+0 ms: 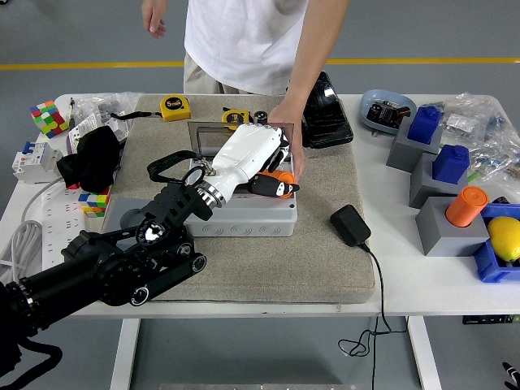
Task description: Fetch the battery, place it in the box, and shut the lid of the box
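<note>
Left hand [258,158] grips orange battery [282,178] over box [244,218]; battery's long axis unclear

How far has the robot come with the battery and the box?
Fetching looks done: the left hand holds an orange object, presumably the battery, over the open grey box. Releasing it inside and closing the clear lid remain. A person's hand steadies the box.
</note>
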### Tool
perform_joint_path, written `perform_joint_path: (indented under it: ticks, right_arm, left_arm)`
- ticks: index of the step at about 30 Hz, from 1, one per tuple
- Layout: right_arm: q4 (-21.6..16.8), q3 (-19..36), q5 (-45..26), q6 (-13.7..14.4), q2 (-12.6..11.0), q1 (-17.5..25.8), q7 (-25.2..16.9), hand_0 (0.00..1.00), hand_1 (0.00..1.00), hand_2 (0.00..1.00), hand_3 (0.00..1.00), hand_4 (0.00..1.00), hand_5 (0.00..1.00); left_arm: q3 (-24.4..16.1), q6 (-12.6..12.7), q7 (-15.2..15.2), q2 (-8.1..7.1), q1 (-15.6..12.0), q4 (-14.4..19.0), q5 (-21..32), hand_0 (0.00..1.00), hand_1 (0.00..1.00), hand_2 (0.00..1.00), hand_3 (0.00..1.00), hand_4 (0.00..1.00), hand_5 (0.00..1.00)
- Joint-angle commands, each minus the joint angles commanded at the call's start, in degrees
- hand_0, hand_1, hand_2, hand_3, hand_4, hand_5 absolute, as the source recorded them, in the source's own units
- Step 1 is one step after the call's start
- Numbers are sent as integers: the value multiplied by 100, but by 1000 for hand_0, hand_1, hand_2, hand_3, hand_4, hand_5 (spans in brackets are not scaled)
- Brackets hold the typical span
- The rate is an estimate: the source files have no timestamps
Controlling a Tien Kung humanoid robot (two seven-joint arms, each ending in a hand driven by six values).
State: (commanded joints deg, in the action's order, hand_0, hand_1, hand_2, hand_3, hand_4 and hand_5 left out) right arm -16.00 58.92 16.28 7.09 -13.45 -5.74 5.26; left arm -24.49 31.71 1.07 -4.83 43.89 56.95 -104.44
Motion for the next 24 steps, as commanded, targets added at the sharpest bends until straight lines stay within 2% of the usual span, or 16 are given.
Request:
perform_joint_path:
  ticks: [19, 24]
  right_arm:
    - [-54, 37, 31, 34, -12, 3, -33, 630, 663, 659, 542, 964, 445]
    - [-40, 25, 24, 20, -9, 10, -23, 631, 661, 659, 543, 964, 445]
  left_arm:
    - [-71, 0, 11, -85, -77, -165, -169, 14, 2, 51, 56, 998, 160]
    - [-97, 29, -15, -41, -60, -134, -139, 14, 2, 51, 56, 998, 136]
